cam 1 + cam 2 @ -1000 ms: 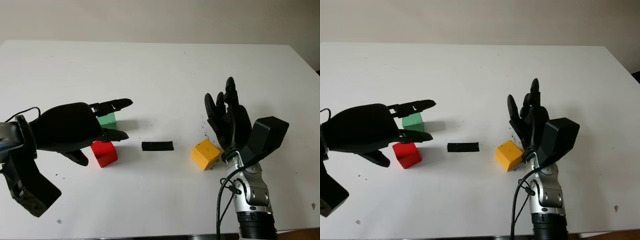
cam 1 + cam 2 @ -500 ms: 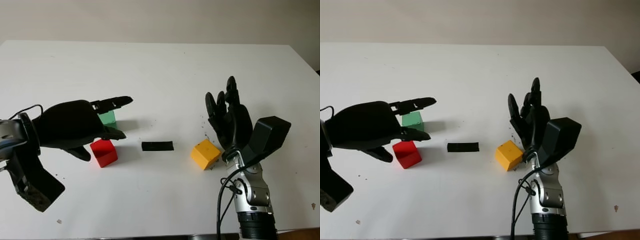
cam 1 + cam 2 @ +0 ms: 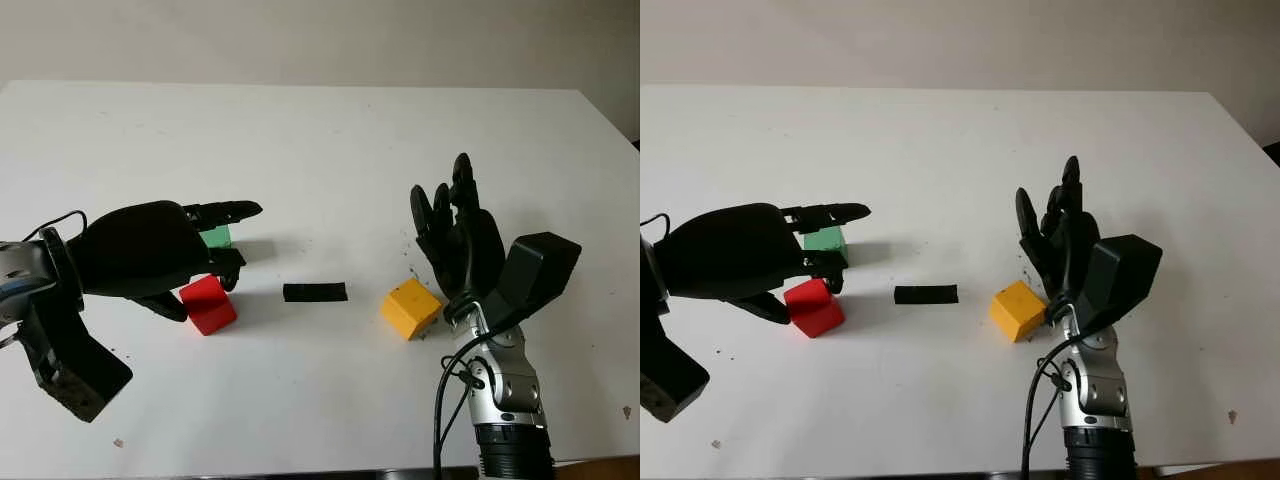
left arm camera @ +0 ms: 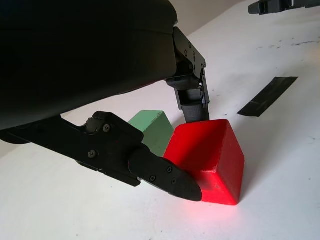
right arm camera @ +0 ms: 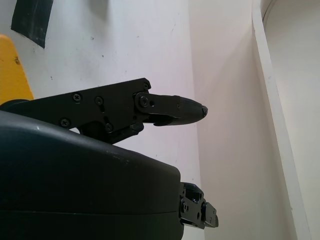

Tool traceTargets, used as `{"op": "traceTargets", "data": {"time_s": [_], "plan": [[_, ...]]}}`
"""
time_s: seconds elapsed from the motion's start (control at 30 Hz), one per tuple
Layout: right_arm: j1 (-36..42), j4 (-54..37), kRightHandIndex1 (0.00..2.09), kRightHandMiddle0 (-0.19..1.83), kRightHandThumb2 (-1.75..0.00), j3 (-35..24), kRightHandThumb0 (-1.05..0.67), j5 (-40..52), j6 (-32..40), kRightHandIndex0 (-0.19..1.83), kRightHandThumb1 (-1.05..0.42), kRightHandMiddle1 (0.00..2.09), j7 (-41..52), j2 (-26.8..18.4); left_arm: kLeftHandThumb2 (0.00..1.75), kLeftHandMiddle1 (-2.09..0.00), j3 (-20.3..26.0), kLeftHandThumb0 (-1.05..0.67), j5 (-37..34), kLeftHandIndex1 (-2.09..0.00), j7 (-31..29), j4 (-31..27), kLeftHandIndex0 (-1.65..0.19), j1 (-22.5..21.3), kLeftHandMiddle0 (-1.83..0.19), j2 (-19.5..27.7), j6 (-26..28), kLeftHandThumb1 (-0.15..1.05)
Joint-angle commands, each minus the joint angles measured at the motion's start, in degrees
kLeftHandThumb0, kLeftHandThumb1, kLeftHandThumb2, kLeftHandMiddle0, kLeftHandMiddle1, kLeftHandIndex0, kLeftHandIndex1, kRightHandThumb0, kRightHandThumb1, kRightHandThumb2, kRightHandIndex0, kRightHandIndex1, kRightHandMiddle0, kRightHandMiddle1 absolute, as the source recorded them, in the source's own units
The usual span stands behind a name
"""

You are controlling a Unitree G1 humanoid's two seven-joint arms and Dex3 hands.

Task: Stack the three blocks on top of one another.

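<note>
My left hand [image 3: 203,288] hangs low at the table's left with its thumb [image 4: 165,175] and a curled finger [image 4: 192,107] pressed against the red block [image 3: 210,303], which still touches the table and is slightly tilted. One finger stays stretched out above the green block [image 3: 216,237], which sits just behind the red one [image 4: 207,155]. The yellow block [image 3: 410,308] lies on the table right of centre. My right hand [image 3: 450,215] stands upright and open just right of it, holding nothing.
A strip of black tape [image 3: 315,292] lies flat on the white table [image 3: 320,150] between the red and yellow blocks. Small dark specks dot the surface near the yellow block.
My left hand has dropped and curled its lower finger and thumb in onto the red block, which has turned slightly. The right hand has stayed put.
</note>
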Motion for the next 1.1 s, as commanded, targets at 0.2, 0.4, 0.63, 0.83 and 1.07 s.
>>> {"op": "traceTargets", "data": {"time_s": [0.2, 0.4, 0.63, 0.83, 1.07], "plan": [[0.15, -0.86, 0.01, -0.19, -0.37, 0.0, -0.38, -0.45, -0.2, -0.19, -1.05, 0.01, -0.27, -0.53, 0.06, -0.05, -0.98, -0.41, -8.24, -1.24, -6.33, 0.77, -0.39, -1.39, -0.05, -0.56, 2.1, 0.9], [0.23, -0.95, 0.02, -0.19, -0.37, 0.18, -0.38, -0.94, -0.26, -0.19, -1.05, 0.02, -0.39, -0.63, 0.05, -0.05, -0.18, -0.37, -13.8, -1.35, -9.35, 1.36, -0.33, -2.6, -0.05, -1.34, 4.08, 0.93], [0.21, -0.71, 0.03, -0.19, -0.36, 0.33, -0.39, -1.88, -0.65, -0.19, -1.05, 0.03, -0.42, -0.63, 0.06, -0.05, 0.07, -0.41, -18.71, -1.43, -12.09, 2.05, -0.27, -5.94, -0.04, -2.31, 6.09, 0.94], [0.27, -0.75, 0.03, -0.19, -0.37, 0.43, -0.39, -2.41, -0.87, -0.19, -1.05, 0.03, -0.36, -0.63, 0.07, -0.06, -1.54, -0.42, -19.59, -1.43, -14.8, 3.2, -0.25, -11.9, -0.05, -4.7, 6.61, 0.98], [0.57, -0.71, 0.04, -0.19, -0.37, 0.93, -0.39, -3.84, -1.58, -0.18, -1.05, 0.03, -0.6, -0.69, 0.05, -0.06, -5.19, -0.42, -20.46, -1.48, -16.55, 10.94, -0.3, -20.37, -0.08, -12.05, 5.37, 0.97]]}}
